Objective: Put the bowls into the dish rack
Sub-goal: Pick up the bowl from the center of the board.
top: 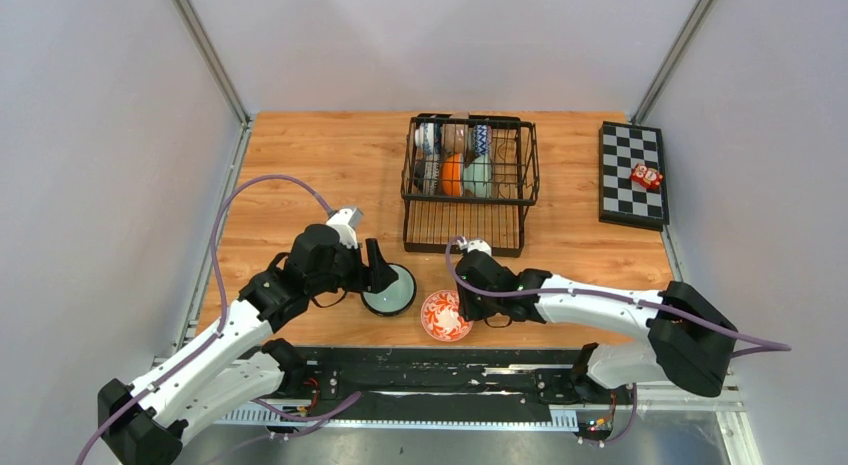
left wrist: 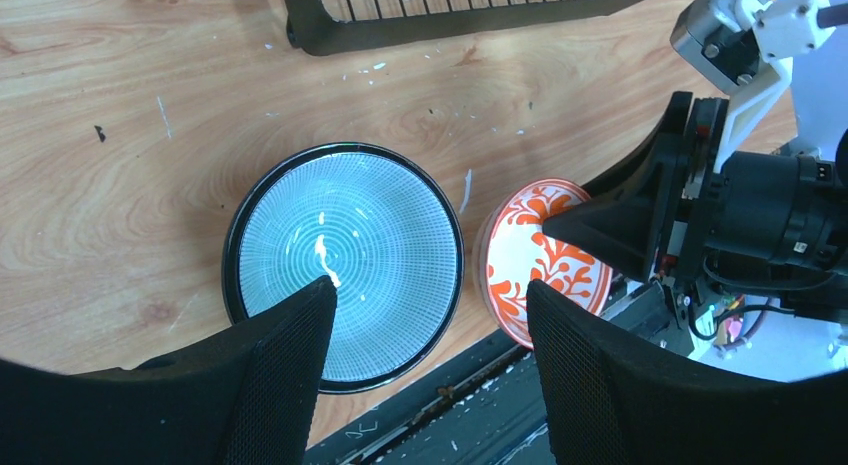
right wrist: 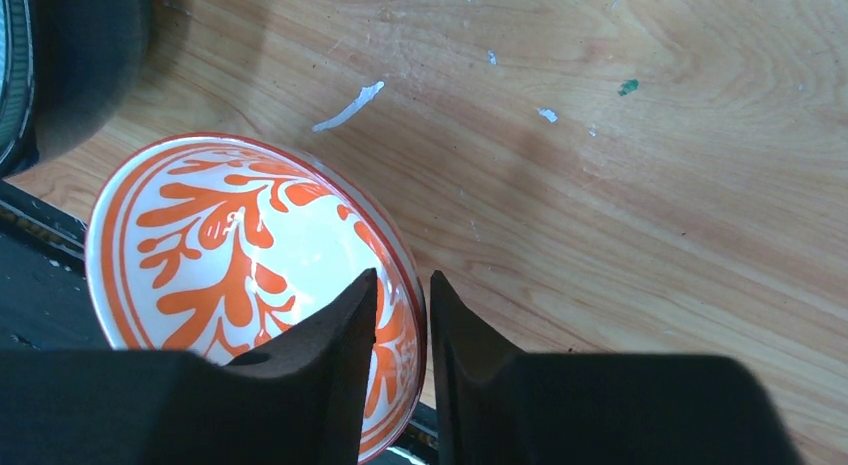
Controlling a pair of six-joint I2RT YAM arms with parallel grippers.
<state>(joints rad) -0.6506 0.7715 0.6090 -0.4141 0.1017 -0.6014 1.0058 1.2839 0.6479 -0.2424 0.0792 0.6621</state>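
An orange-red floral bowl (top: 445,316) (left wrist: 530,260) (right wrist: 230,245) sits at the table's near edge. My right gripper (top: 464,303) (right wrist: 403,280) is closed down on its right rim, one finger inside and one outside. To its left a pale green bowl with a dark rim (top: 394,294) (left wrist: 350,235) rests on the wood. My left gripper (top: 384,276) (left wrist: 430,290) hovers open over it, one finger above the bowl and the other toward the orange bowl. The black wire dish rack (top: 470,200) (left wrist: 460,20) at the back holds several bowls (top: 455,160) on edge.
A checkered board (top: 632,160) with a small red toy (top: 646,176) lies at the back right. The black base rail (top: 440,370) runs just under both bowls. The two grippers are close together, and the right gripper shows in the left wrist view.
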